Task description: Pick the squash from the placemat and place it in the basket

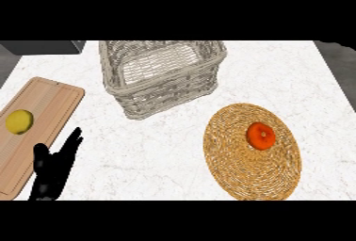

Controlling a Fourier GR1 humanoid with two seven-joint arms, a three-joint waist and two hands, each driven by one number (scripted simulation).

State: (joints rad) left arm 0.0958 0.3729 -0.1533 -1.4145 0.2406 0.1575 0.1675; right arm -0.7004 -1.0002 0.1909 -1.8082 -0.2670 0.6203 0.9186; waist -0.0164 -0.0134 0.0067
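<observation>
Squash [261,135] on placemat [252,151], basket [163,75] behind; lemon [20,121] on board [35,129]; left hand [52,169] released

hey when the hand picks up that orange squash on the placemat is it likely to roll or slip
The squash looks round and squat, so a sideways nudge could well roll it. The woven placemat under it looks rough, which probably slows rolling. Its skin looks smooth, so it may slip unless fingers curl round it.

No readable text anywhere.
The basket [163,75], the placemat [252,153], the squash [261,136], the wooden board [36,132] at the left and the marble counter [160,155] bear no lettering, labels, brands or numbers.
</observation>
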